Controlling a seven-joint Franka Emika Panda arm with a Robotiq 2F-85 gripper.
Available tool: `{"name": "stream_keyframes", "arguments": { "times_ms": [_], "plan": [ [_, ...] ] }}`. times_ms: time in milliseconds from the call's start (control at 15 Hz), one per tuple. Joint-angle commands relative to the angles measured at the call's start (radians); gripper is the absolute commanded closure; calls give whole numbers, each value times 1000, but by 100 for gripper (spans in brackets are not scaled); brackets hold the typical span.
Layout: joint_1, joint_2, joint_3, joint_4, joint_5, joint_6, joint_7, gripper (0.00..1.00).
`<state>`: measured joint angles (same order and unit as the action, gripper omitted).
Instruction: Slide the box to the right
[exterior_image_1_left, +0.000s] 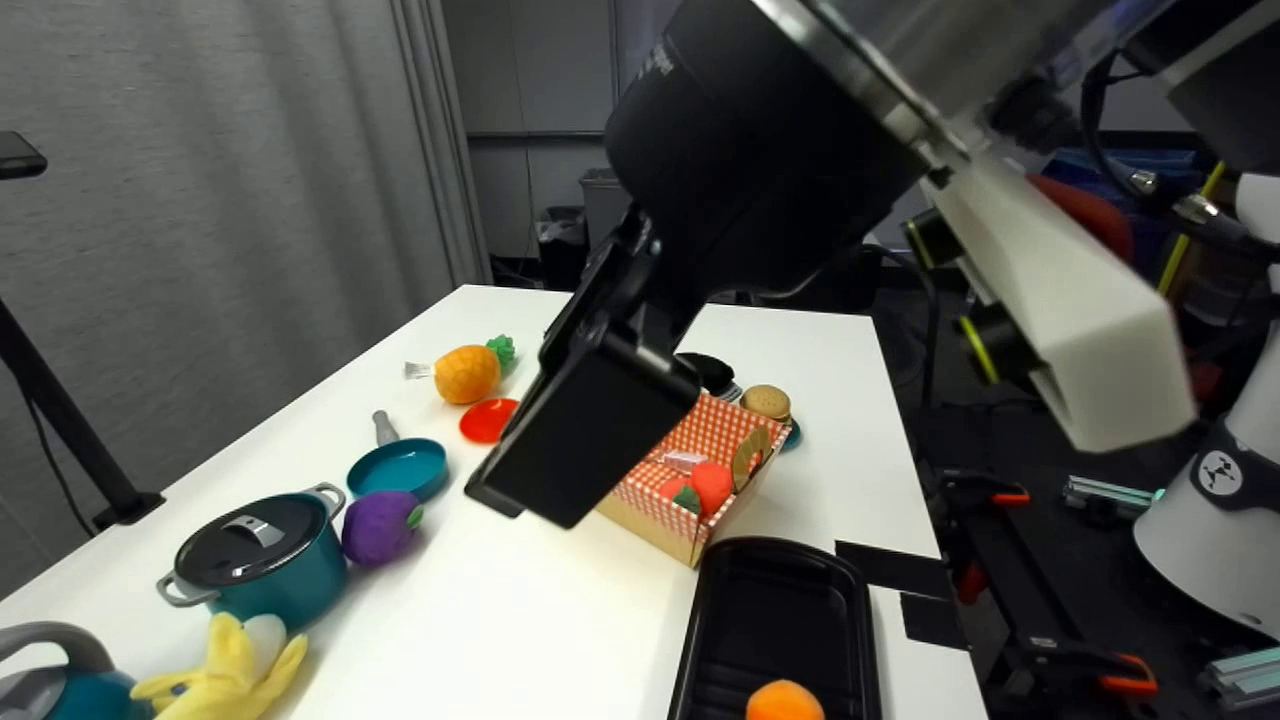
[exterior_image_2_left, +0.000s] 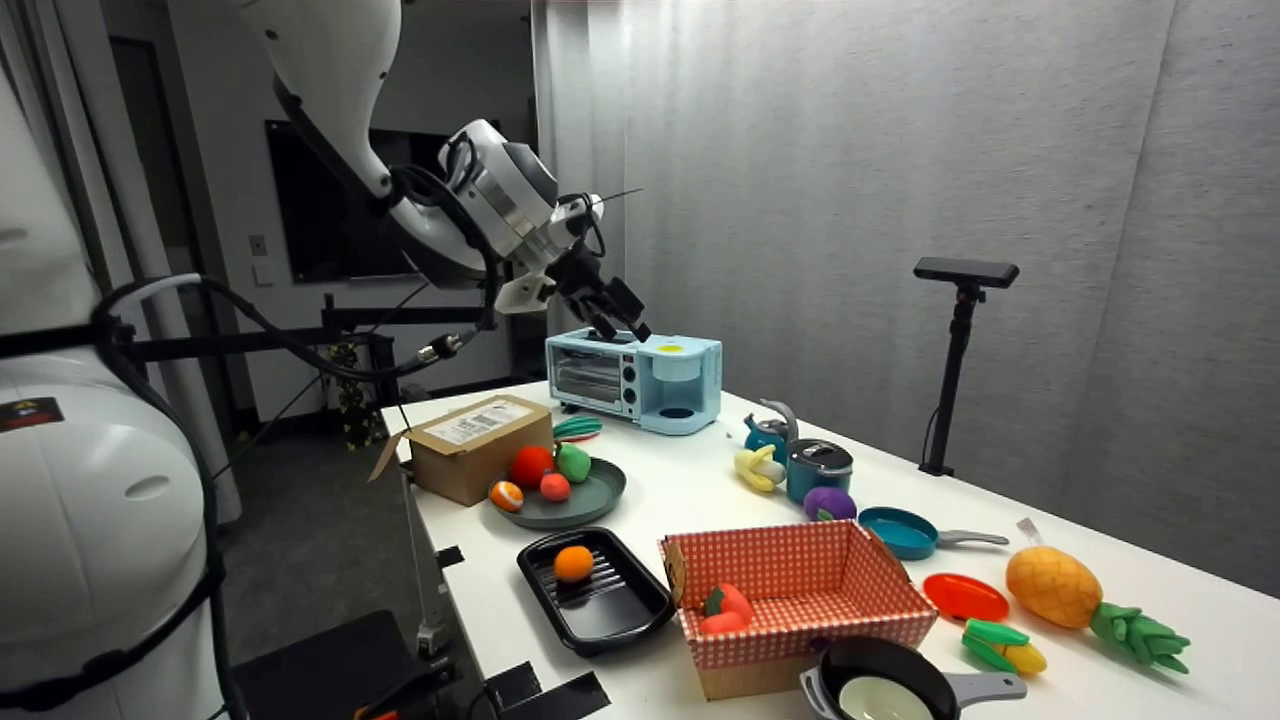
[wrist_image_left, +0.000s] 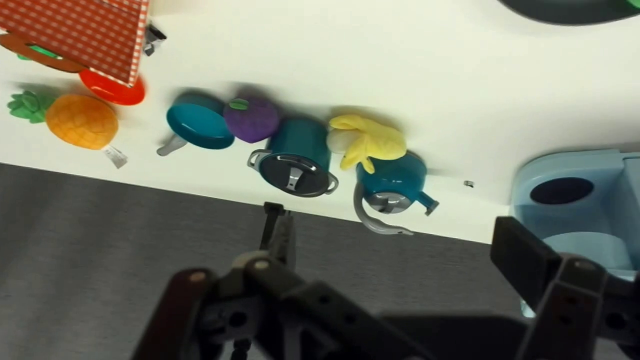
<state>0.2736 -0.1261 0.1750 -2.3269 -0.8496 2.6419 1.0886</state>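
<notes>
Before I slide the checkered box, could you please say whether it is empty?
No, red toy food lies inside the checkered box in an exterior view.

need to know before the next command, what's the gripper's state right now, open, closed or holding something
Gripper: open, jaws well apart in the wrist view, holding nothing.

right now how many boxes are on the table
2: the open rectangular box with red-checked lining, beside the black ribbed tray; the brown cardboard box with white label, beside the round grey plate. Others could be hidden.
</notes>
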Motion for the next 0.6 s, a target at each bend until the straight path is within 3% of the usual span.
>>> {"name": "stream_keyframes", "arguments": {
  "times_ms": [0,533],
  "plan": [
    [0,2,5,5,36,0,-38,0],
    [-1,9,7,10,54,0,-64,0]
  ]
}}
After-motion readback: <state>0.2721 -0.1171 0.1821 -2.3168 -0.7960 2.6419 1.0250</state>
